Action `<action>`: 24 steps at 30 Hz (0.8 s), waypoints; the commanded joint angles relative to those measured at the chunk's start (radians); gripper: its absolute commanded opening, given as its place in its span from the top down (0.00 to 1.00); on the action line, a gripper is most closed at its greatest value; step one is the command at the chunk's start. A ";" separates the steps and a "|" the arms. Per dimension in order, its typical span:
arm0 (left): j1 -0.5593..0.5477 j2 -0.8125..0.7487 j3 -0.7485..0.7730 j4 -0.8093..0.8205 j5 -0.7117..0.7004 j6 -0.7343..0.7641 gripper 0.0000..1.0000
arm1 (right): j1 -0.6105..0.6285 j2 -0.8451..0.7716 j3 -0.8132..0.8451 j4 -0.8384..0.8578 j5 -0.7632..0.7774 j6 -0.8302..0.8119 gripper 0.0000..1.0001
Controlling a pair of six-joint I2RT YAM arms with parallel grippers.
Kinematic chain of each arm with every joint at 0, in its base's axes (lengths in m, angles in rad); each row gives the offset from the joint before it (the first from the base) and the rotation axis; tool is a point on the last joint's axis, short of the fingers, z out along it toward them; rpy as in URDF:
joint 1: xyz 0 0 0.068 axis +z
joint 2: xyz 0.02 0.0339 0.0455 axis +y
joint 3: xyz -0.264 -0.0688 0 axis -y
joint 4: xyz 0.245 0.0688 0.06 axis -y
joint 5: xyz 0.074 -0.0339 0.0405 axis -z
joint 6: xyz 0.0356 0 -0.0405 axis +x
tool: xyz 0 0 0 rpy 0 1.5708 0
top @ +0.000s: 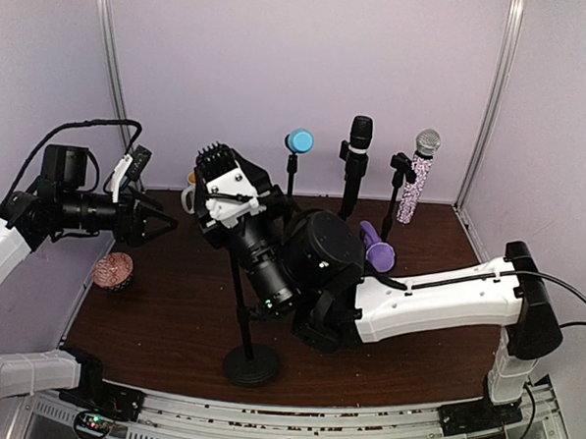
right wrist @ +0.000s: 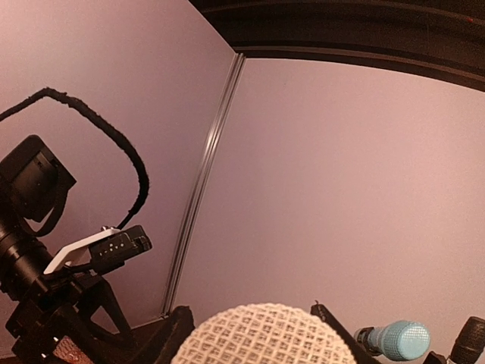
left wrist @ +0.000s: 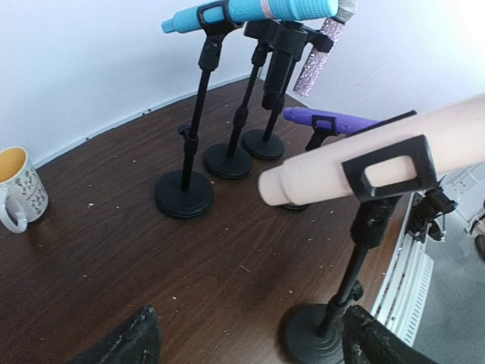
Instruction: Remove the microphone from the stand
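Observation:
A cream microphone [left wrist: 318, 176] lies level in the black clip [left wrist: 388, 168] of the near stand [top: 250, 363]. Its mesh head [right wrist: 265, 340] fills the bottom of the right wrist view, between the dark fingers. My right gripper [top: 220, 176] reaches up and to the left over that stand and is shut on the microphone, hiding most of it from above. At the left my left gripper [top: 165, 223] points toward the stand with its jaws open. In its wrist view, the left gripper [left wrist: 250, 350] straddles bare table, and the stand's base [left wrist: 312, 339] sits just inside its right finger.
Behind stand a blue microphone [top: 299, 141], a black one [top: 359, 134] and a glittery one [top: 418, 177], each on its own stand, with a purple one [top: 377, 249] lower down. A mug [left wrist: 17, 189] sits at the back left. A pink-brown bowl [top: 113, 270] lies near the left edge.

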 commanded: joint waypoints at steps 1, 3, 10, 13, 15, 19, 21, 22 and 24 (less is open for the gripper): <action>-0.009 -0.042 -0.071 0.125 0.119 -0.101 0.16 | -0.003 0.023 0.147 0.057 -0.070 -0.004 1.00; -0.015 -0.049 -0.102 0.143 0.142 -0.120 0.17 | -0.003 0.063 0.204 0.054 -0.074 -0.021 1.00; -0.051 -0.104 -0.223 0.314 0.161 -0.207 0.18 | -0.009 0.148 0.350 0.041 -0.076 -0.006 1.00; -0.071 -0.088 -0.255 0.429 0.180 -0.247 0.24 | -0.007 0.163 0.390 0.043 -0.069 0.005 1.00; -0.085 -0.082 -0.280 0.507 0.184 -0.280 0.30 | -0.003 0.169 0.411 0.044 -0.067 0.006 1.00; -0.144 -0.061 -0.276 0.554 0.172 -0.281 0.37 | 0.003 0.187 0.452 0.048 -0.058 -0.003 1.00; -0.181 -0.055 -0.272 0.564 0.155 -0.279 0.37 | 0.005 0.198 0.473 0.054 -0.051 -0.004 1.00; -0.198 -0.055 -0.274 0.572 0.146 -0.279 0.37 | 0.006 0.204 0.483 0.057 -0.047 -0.007 1.00; -0.215 -0.053 -0.274 0.589 0.119 -0.288 0.38 | 0.005 0.212 0.499 0.061 -0.043 -0.015 1.00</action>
